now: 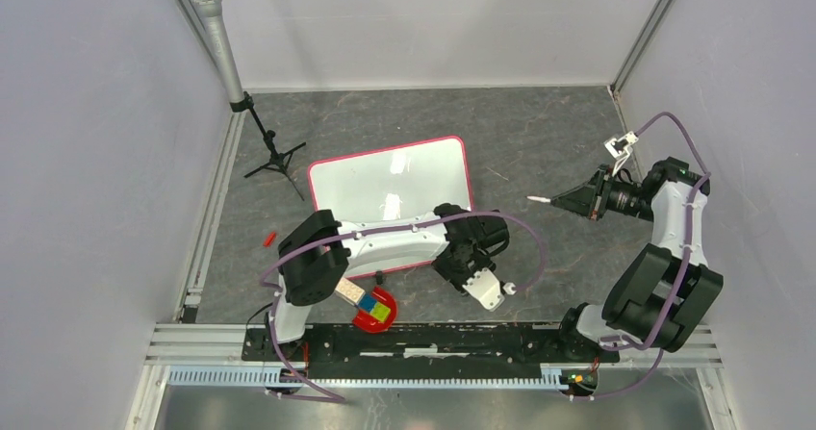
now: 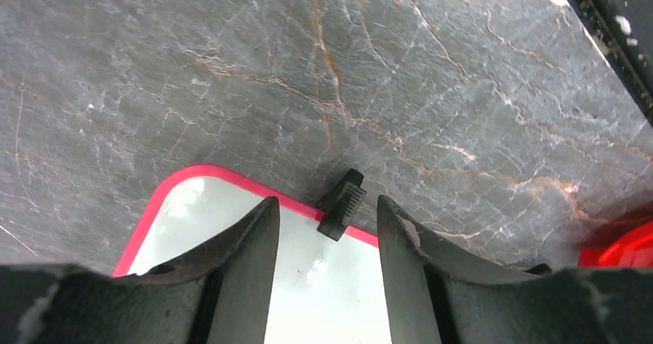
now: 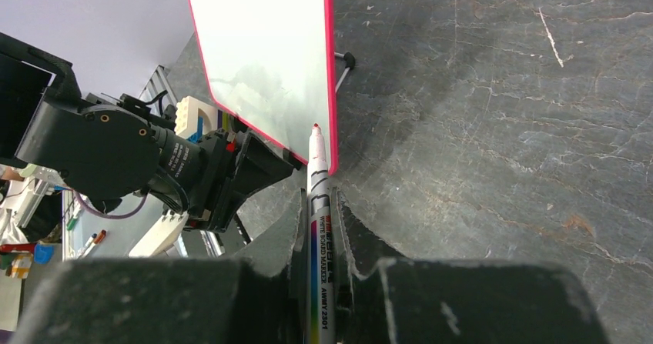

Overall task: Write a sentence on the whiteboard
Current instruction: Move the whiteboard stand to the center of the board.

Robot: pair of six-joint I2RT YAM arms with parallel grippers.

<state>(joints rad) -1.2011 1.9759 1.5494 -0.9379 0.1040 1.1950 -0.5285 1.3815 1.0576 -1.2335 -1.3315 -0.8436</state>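
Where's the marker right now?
Top view, right side: the marker is clamped in the right gripper, just right of the whiteboard, tip pointing toward it.

This is a robotics lab test cell: plain white panels [image 1: 87, 113] wall in a grey marbled counter [image 1: 539, 141], a left arm [image 1: 385, 238] and right arm [image 1: 674, 220] trailing cables sit bolted to an aluminium rail [image 1: 192, 341], and a microphone [image 1: 216, 36] stands on a tripod [image 1: 274, 161].

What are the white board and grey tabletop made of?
Glossy white rectangular board with red-pink border: probably coated plastic or melamine; bright glare spots show on it. Dark grey veined tabletop: matte stone or stone-print laminate; the veins alone cannot settle which.
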